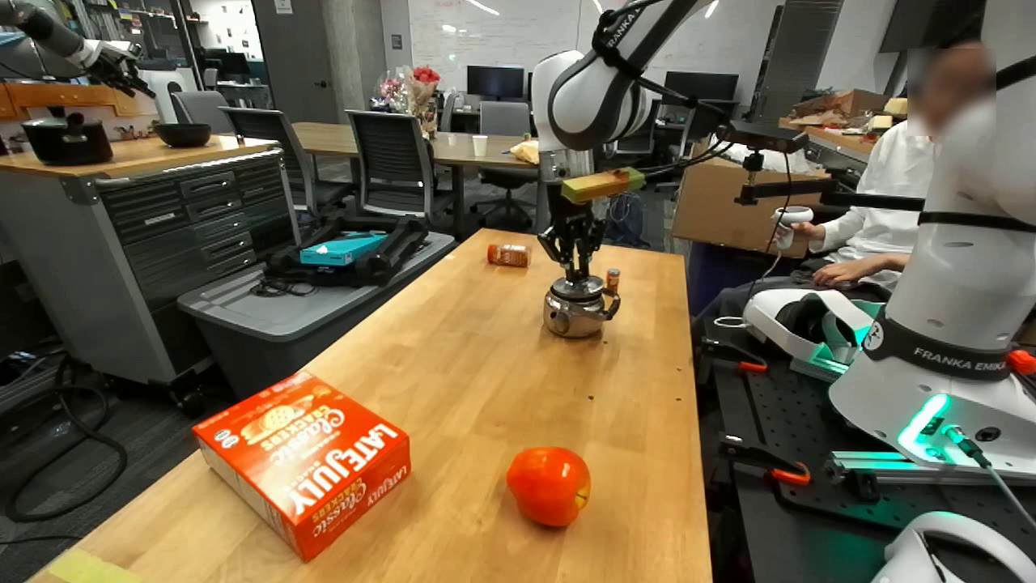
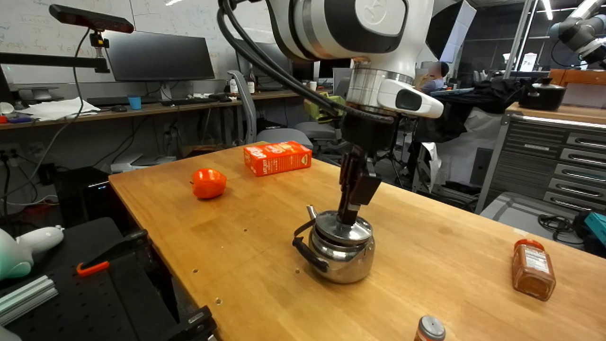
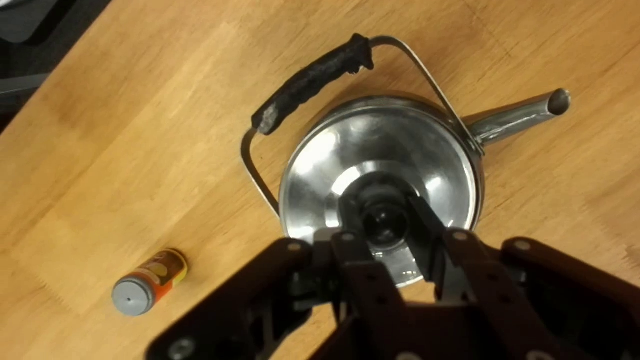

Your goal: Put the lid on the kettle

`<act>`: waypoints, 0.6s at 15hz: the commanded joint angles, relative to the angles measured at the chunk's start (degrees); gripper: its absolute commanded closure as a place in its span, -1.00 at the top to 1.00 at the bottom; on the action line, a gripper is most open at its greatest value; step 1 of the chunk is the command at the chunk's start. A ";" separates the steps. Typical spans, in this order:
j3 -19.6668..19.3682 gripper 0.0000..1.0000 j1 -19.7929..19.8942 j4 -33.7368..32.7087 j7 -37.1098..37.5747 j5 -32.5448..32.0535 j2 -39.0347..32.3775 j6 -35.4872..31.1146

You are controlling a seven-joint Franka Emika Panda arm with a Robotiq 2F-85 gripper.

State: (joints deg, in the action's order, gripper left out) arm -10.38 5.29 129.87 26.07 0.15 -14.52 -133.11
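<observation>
The shiny silver kettle (image 1: 571, 319) stands upright on the wooden table in both exterior views (image 2: 348, 267). Its handle (image 3: 310, 86) is folded down to one side, and its spout (image 3: 520, 120) points right in the wrist view. The round silver lid (image 2: 331, 229) lies over the kettle's mouth, roughly level. A thin dark line shows under its edge; I cannot tell whether it is fully seated. My gripper (image 3: 382, 200) points straight down, its fingers closed on both sides of the lid's dark centre knob (image 3: 385, 225). The fingertips also show in both exterior views (image 1: 577, 274) (image 2: 348, 219).
A small grey-capped bottle (image 3: 150, 284) stands near the kettle's handle side. An orange-capped spice jar (image 2: 534, 271) lies on its side on the table. An orange-red fruit (image 1: 549, 486) and a red cracker box (image 1: 303, 461) are farther along the table.
</observation>
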 commanded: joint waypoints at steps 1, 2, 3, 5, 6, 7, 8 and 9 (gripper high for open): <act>-1.09 -0.86 -0.29 0.38 0.94 -2.15 0.22 -0.32; -1.18 -0.86 -0.28 0.45 0.76 -2.51 0.00 -0.71; -1.16 -0.86 -0.21 0.59 0.08 -2.91 -0.36 -1.42; -1.01 -0.86 -0.14 1.12 -0.78 -3.30 -0.79 -3.21; -0.99 -0.86 -0.26 1.52 -0.80 -3.74 -0.79 -4.22; -0.83 -0.86 -0.45 2.25 -0.99 -3.96 -0.30 -5.34; -0.62 -0.86 -0.54 2.71 -1.36 -3.88 0.15 -6.17; -0.29 -0.86 -0.66 3.35 -1.84 -3.64 0.86 -7.21</act>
State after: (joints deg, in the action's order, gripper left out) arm -10.90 5.19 130.85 25.64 -2.81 -14.81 -136.37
